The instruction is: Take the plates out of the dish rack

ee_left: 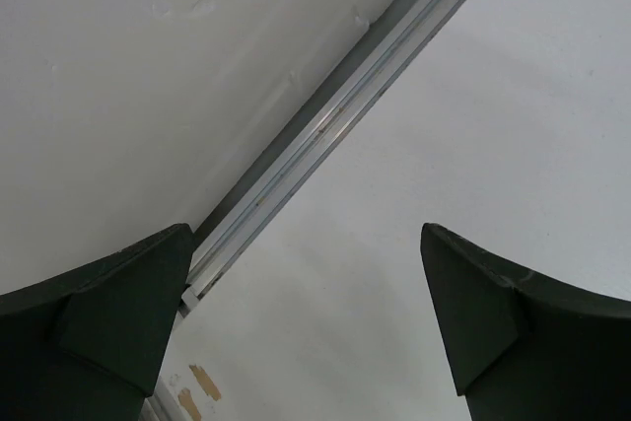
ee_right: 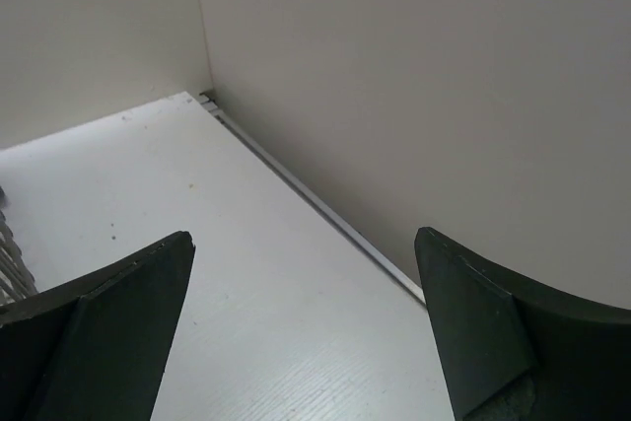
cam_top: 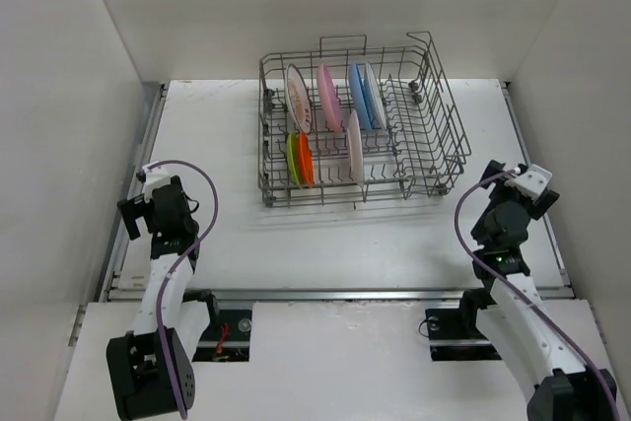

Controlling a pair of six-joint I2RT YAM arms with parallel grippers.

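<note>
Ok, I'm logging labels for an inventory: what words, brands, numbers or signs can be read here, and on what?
None can be read.
The grey wire dish rack, its small round coloured plates and the white table show no lettering.
A small red mark near the table's front edge is too small to tell.

No text, number, brand or sign could be read in any of the three views. The nearest thing to a label was a pair of small tan patches [ee_left: 197, 386] at the edge of the table [ee_left: 493, 145] in the left wrist view, possibly tape scraps, too blurred to show lettering. The plates [cam_top: 328, 98] in the dish rack [cam_top: 446, 135] showed colour and pattern only.
</note>
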